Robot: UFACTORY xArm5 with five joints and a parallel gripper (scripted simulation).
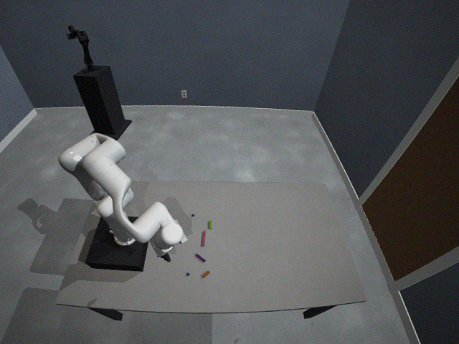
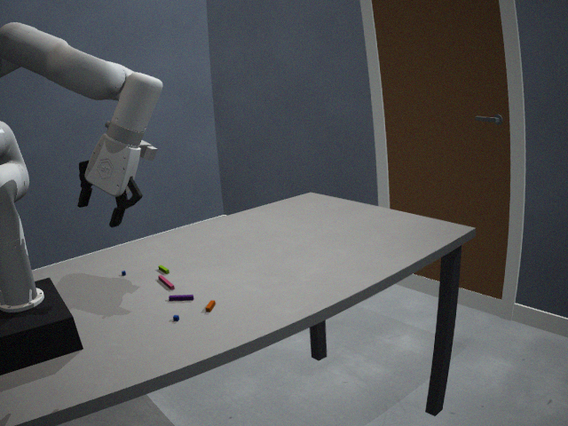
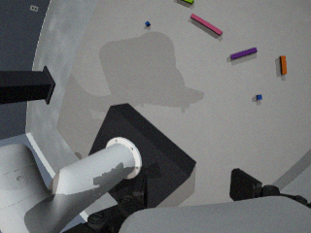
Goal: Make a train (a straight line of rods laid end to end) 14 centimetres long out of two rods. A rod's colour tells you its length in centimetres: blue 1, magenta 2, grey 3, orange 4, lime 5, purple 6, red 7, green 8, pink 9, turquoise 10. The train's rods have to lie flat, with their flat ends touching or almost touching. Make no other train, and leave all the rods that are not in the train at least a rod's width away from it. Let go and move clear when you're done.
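Claw (image 1: 166,257) (image 2: 97,216) (image 3: 190,185) spread wide, tilted, high above table (image 1: 267,236) (image 2: 293,256) (image 3: 214,131).

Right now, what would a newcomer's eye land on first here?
Probably the big white arm, rising from a black base at one end of the table. Next, the bright pink rod, lying between the lime and purple ones.

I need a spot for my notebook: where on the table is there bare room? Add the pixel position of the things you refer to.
The widest bare patch lies between the lime rod (image 1: 210,224) (image 2: 163,269) (image 3: 185,1), the orange rod (image 1: 205,274) (image 2: 210,305) (image 3: 283,65) and the table's end farthest from the arm. It is crowded between those rods, where pink (image 1: 203,238) (image 2: 166,281) (image 3: 206,24) and purple (image 1: 200,257) (image 2: 181,297) (image 3: 244,53) rods lie.
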